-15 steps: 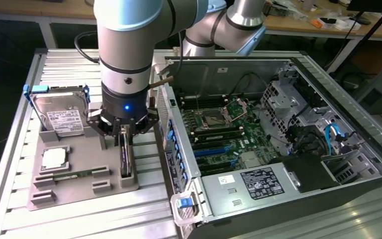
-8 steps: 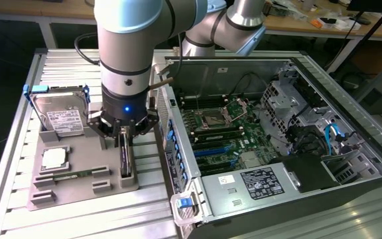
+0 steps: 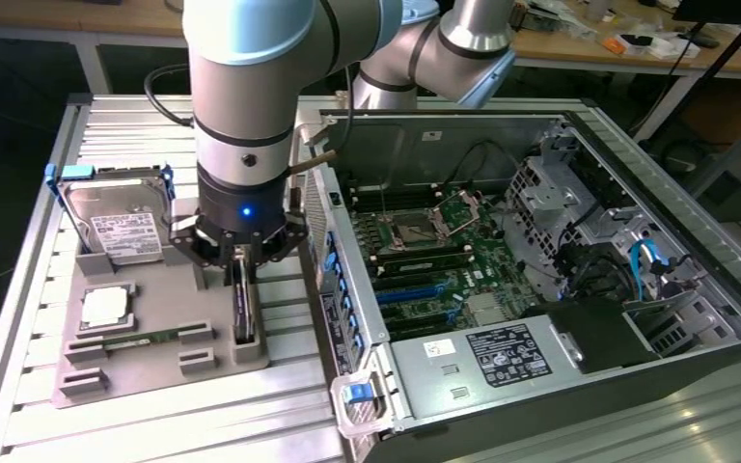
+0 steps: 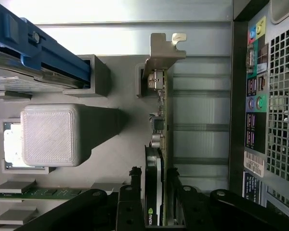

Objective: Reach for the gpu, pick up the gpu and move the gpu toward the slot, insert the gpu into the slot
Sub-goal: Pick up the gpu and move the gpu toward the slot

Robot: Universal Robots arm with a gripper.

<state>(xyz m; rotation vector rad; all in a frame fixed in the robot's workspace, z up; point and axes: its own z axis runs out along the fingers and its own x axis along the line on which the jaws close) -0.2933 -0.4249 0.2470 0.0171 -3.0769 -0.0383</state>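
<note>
The gpu [image 4: 160, 120] stands on edge in its grey holder [image 3: 150, 378] beside the computer case [image 3: 403, 145]. The gripper [image 4: 154, 192] straddles it, fingers spread, apparently not gripping yet. Lifting it and seating it in the blue slot [image 3: 412, 289] are not yet done

The gpu [image 3: 244, 309] [image 4: 160, 139] stands on its long edge in a grey holder [image 3: 139, 376] [image 4: 120, 159], left of centre in the exterior view. Seen edge-on in the wrist view, it is a thin green board with a black shroud on one face and a bent silver bracket at its far end. The slot [image 3: 412, 287], long, narrow and blue, lies unfilled on the green motherboard [image 3: 480, 253] at mid-frame, well apart from the gpu.
</note>
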